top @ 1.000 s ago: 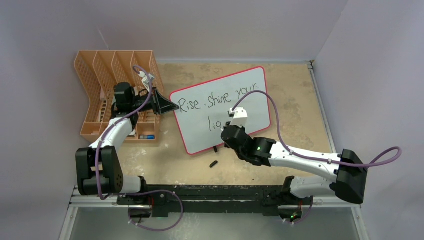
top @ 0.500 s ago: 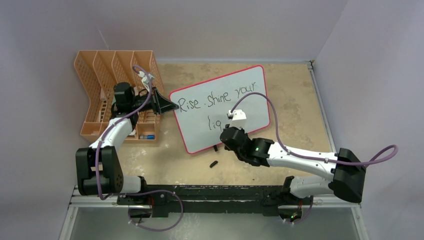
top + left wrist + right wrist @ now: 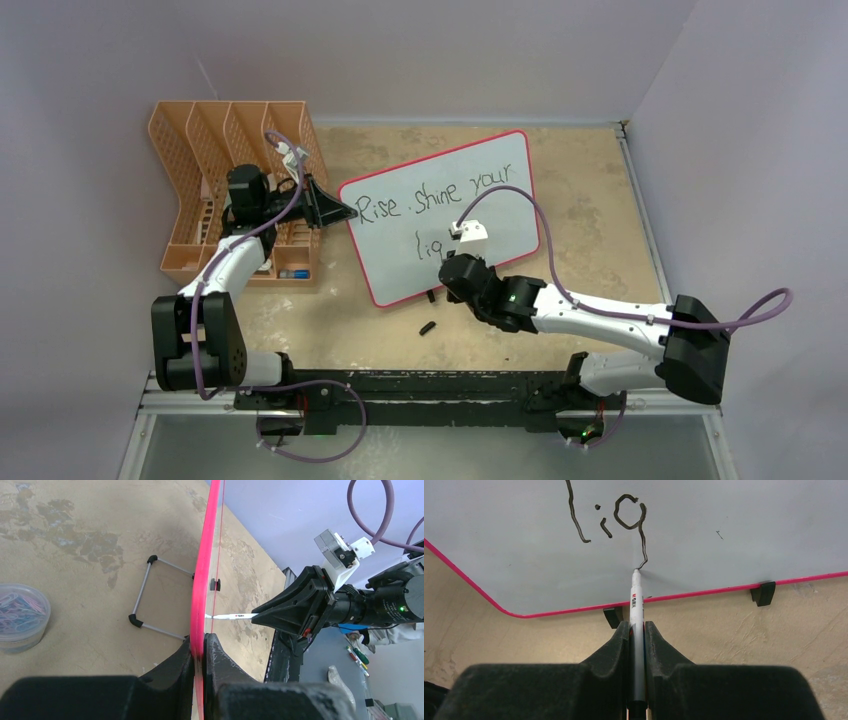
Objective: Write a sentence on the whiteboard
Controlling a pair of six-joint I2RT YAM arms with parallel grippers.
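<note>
Writing line two of the sentence (image 3: 437,197): right fingers (image 3: 614,650) grip the marker (image 3: 637,610), tip on the whiteboard (image 3: 724,530) at g's tail; left fingers (image 3: 175,665) pinch its rim. Next: lift, begin "h".

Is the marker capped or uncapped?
Uncapped: marker tip bare, touching the whiteboard at the g's tail.

whiteboard (image 3: 495,185) 1 | marker (image 3: 637,615) 1 | orange file rack (image 3: 190,165) 1 | paperclip tub (image 3: 22,617) 1 | small black piece (image 3: 428,327) 1

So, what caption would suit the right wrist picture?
Right gripper pinches a marker, its tip touching the whiteboard at the unfinished sentence.
</note>
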